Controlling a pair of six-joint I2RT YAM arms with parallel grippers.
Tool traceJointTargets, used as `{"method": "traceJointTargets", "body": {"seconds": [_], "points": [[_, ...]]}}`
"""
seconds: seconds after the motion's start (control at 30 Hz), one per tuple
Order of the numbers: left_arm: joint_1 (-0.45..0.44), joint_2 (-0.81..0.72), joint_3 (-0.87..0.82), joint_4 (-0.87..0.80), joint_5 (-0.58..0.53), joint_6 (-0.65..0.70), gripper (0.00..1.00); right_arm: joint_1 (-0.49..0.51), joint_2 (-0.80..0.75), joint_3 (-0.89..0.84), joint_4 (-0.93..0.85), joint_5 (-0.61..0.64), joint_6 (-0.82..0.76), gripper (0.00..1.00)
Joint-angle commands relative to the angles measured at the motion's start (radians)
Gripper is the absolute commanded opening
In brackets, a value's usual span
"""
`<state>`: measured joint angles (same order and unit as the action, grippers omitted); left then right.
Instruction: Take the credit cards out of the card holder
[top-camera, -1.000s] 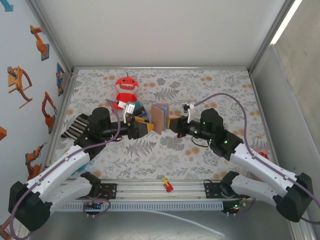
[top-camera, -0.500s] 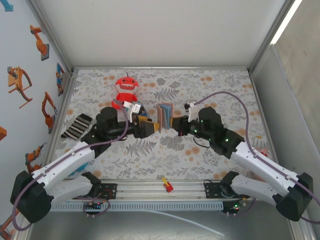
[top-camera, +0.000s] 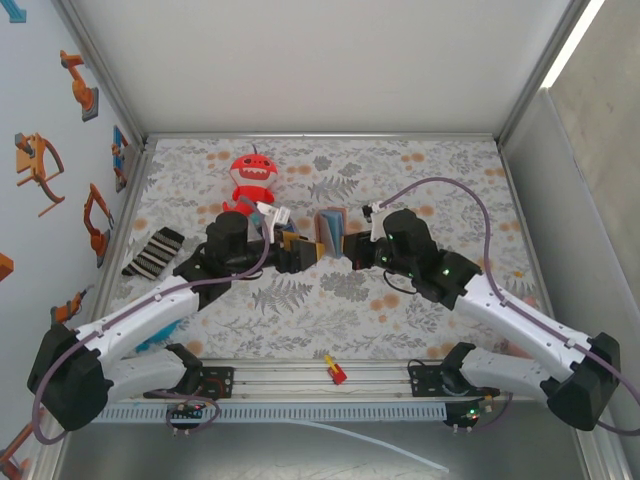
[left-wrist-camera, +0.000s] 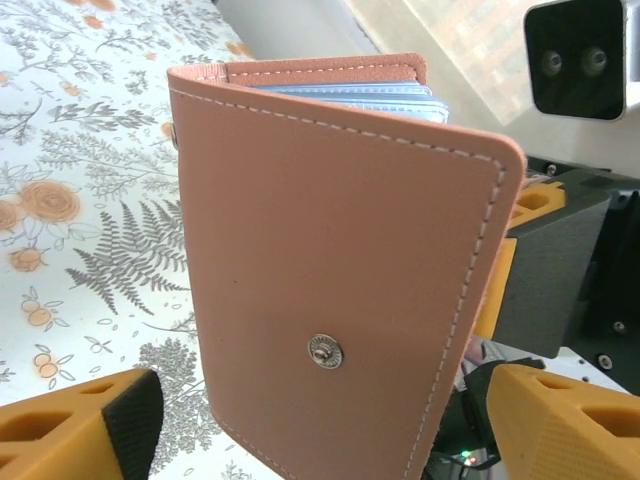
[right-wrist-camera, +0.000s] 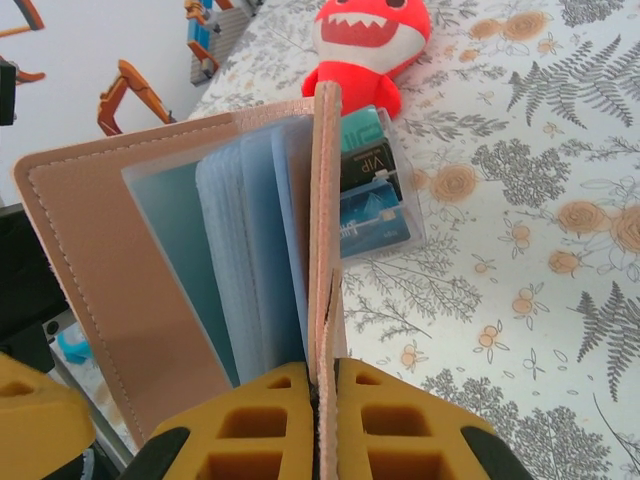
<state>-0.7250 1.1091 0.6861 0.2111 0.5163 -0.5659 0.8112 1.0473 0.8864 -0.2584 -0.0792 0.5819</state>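
The card holder (top-camera: 330, 224) is held upright over the flowered table cover (top-camera: 420, 180) near mid-table, between the two grippers, with the red plush toy (top-camera: 255, 180) behind it to the left. The right gripper (right-wrist-camera: 322, 390) is closed tight on the lower edge of one tan cover, which is pinched between its yellow fingers (right-wrist-camera: 400, 420). The left gripper (top-camera: 303, 252) is spread wide. In the left wrist view its fingers (left-wrist-camera: 60, 435) are seen low on either side of the holder, apart from it, with nothing gripped. Readable writing is noted in the right wrist view: white letters reading "VIP" on a dark card in a clear-wrapped card bundle (right-wrist-camera: 372, 185) lying on the table by the toy. The print on the blue card beneath it is too small to be read. The outer face of the holder is given by the left wrist view: plain tan, pale stitching along the edges, one round metal snap stud (left-wrist-camera: 324, 352), and pale blue edges showing at the top. The inside is given by the right wrist view: the covers are opened like a book, with a fan of clear blue-tinted sleeves (right-wrist-camera: 245, 260) standing between them. Whether cards sit in the sleeves cannot be told. In the top view a striped cloth (top-camera: 153, 251) is recorded at the left edge of the table and a small red-and-yellow item (top-camera: 335, 372) by the near rail.
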Motion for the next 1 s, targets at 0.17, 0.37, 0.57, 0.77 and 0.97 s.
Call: {"method": "traceJointTargets", "body": {"seconds": [0.17,0.37,0.57,0.77,0.97], "points": [[-0.017,0.005,0.053,-0.121,-0.135,0.069,0.53,0.029,0.030,0.096,-0.083,0.100,-0.014,0.00],[-0.021,0.025,0.055,-0.110,-0.144,0.067,0.30,0.038,0.045,0.109,-0.086,0.095,-0.016,0.00],[-0.022,0.039,0.049,-0.104,-0.159,0.069,0.15,0.039,0.034,0.111,-0.060,0.051,-0.003,0.00],[-0.024,0.061,0.048,-0.076,-0.149,0.068,0.08,0.037,0.035,0.092,0.016,-0.037,0.015,0.00],[-0.024,0.066,0.049,-0.068,-0.141,0.065,0.05,0.039,0.046,0.089,0.041,-0.058,0.027,0.00]]}}
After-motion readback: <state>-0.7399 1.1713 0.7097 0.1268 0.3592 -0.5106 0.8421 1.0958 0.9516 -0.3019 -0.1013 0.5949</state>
